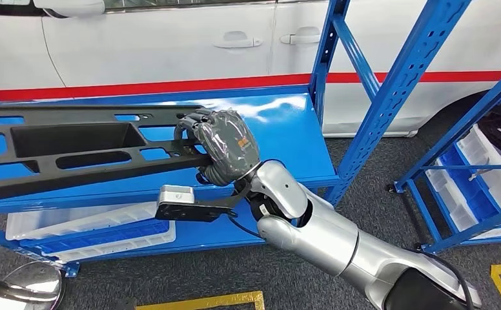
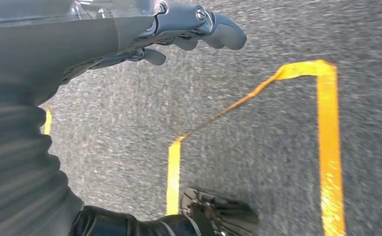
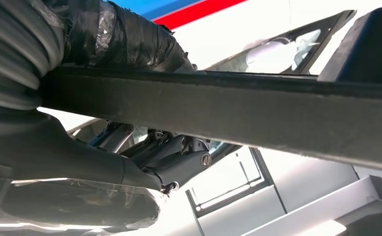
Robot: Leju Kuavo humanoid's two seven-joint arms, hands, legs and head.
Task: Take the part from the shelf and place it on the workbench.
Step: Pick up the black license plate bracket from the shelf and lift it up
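Head view: the long black part (image 1: 73, 152) is gripped at its near end by the right hand (image 1: 225, 148), its length running leftward over the blue shelf (image 1: 286, 129). The left hand (image 2: 179, 34), holding nothing, hangs above the floor (image 2: 258, 132).

text: none legible | labels: none | numbers: none
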